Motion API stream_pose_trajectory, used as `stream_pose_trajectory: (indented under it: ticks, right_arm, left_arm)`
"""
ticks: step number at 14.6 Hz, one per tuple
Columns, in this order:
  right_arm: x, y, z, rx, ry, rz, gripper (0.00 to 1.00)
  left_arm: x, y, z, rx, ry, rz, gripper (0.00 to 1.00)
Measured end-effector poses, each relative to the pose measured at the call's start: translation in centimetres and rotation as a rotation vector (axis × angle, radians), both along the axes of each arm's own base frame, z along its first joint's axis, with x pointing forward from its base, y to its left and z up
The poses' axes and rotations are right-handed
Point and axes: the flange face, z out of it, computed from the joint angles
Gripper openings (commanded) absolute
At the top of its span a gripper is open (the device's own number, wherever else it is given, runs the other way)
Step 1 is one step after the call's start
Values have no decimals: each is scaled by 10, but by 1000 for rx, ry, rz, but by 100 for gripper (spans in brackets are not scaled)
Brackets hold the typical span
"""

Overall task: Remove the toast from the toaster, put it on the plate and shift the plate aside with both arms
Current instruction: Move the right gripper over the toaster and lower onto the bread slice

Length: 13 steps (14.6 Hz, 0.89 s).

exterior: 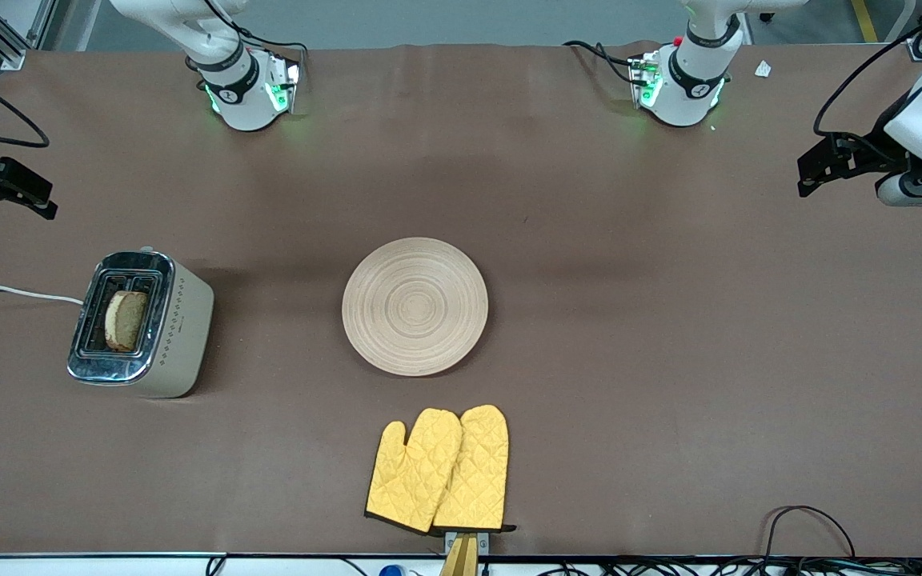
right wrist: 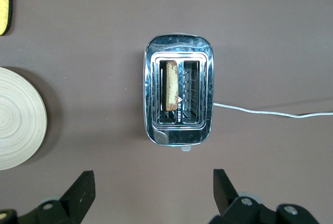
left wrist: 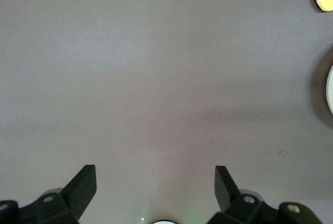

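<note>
The toast (exterior: 126,320) stands upright in one slot of a silver and cream toaster (exterior: 149,324) toward the right arm's end of the table. It also shows in the right wrist view (right wrist: 171,86). The plate (exterior: 414,306) lies bare at the table's middle, and its edge shows in both wrist views (right wrist: 15,118) (left wrist: 331,89). My right gripper (exterior: 13,192) (right wrist: 153,180) is open and empty, up over the table at the right arm's end, with the toaster (right wrist: 178,99) below it. My left gripper (exterior: 825,164) (left wrist: 155,174) is open and empty over bare table at the left arm's end.
Two yellow oven mitts (exterior: 441,470) lie nearer to the front camera than the plate, by the table's edge. The toaster's white cable (exterior: 13,292) runs off the right arm's end of the table. A brown cloth (exterior: 669,360) covers the table.
</note>
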Motion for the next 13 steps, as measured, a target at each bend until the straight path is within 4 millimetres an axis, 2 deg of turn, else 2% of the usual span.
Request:
stream_pose_trajectory:
  ticks: [9,11,13]
  right_arm:
    - [6,-6,-6,-1,-5,-9,100]
    - [16,-13,-20,-4,0,-21,100]
    - [34,-24,-51,-8,6,-36,100]
  left_arm:
    - [0,1,6,-2,-13,2,100]
    - [0,3,7,-2,-16,5,100]
    - [1,4,6,-2,-14,7,100]
